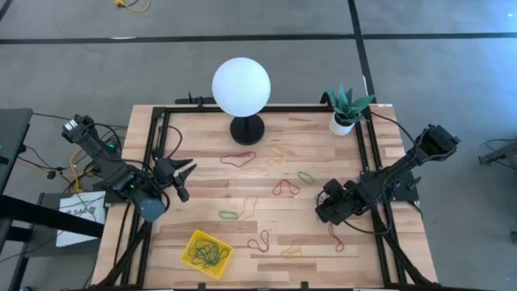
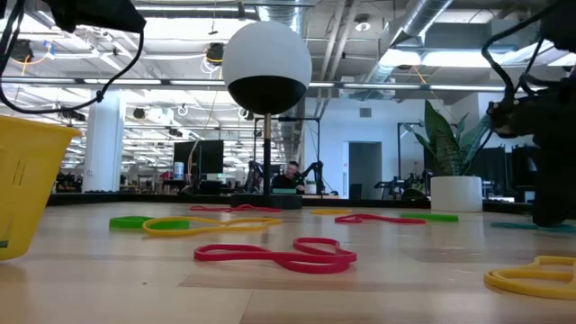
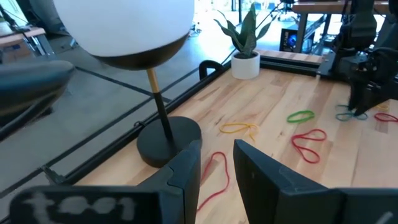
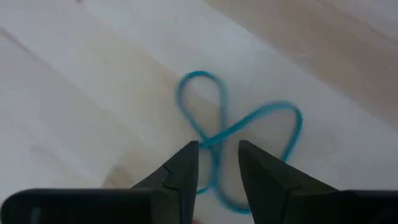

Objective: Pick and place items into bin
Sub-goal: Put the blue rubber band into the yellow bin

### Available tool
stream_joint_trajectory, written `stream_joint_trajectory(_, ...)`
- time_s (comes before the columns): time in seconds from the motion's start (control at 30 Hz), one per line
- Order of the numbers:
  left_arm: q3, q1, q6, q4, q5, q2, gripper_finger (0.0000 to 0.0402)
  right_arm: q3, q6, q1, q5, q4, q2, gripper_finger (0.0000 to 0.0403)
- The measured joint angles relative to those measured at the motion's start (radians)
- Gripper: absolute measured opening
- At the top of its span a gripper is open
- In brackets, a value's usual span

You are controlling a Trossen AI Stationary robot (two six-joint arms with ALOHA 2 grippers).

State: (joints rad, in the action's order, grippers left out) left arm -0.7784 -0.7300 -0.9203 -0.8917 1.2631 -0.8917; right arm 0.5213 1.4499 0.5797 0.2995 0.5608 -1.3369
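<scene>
- No brand or label can be read; a white sheet (image 1: 81,212) left of the table (image 1: 323,162) carries print too small to make out.
- The right gripper (image 4: 217,163) is low over the wood at the table's right side, its fingers a little apart, with a blue rubber band (image 4: 233,134) lying under the tips; nothing is gripped.
- Only the right wrist view shows this blue band clearly.
- The left gripper (image 3: 216,163) waits at the left edge, fingers slightly open and empty, facing the globe lamp (image 1: 241,90).
- The yellow bin (image 1: 207,253) stands near the front-left edge, with green bands (image 1: 208,255) inside.
- Red (image 1: 285,187), green (image 1: 229,215) and yellowish (image 1: 277,153) bands lie scattered on the wood.
- The low view shows a person (image 2: 291,177) far behind.
</scene>
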Motion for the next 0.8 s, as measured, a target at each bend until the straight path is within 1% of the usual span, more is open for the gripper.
stream_joint_trajectory(0.1,0.000,0.000,0.000,0.000,0.006,0.000,0.0086,0.019,-0.009,0.000,-0.015,-0.008,-0.004,0.0108)
stream_joint_trajectory(0.2,0.000,0.000,0.000,0.000,0.006,0.000,0.0086,0.023,-0.010,0.000,-0.022,-0.003,-0.039,0.0108)
stream_joint_trajectory(0.37,0.000,0.000,0.002,0.000,-0.002,0.000,0.0086,0.032,-0.009,0.001,-0.008,0.005,-0.099,0.0108)
stream_joint_trajectory(0.5,0.000,0.000,0.014,0.000,-0.030,0.000,0.0086,0.035,-0.009,0.002,0.023,0.001,-0.112,0.0105)
stream_joint_trajectory(0.63,0.000,0.000,0.012,-0.001,-0.047,0.000,0.0087,0.059,-0.037,0.004,0.048,0.007,-0.115,0.0073)
stream_joint_trajectory(0.73,0.000,0.000,0.011,0.000,-0.047,0.000,0.0087,0.078,-0.090,0.002,0.056,-0.013,-0.122,0.0032)
stream_joint_trajectory(0.8,0.000,0.000,0.011,0.000,-0.047,0.000,0.0087,0.090,-0.125,0.001,0.086,-0.072,-0.129,0.0009)
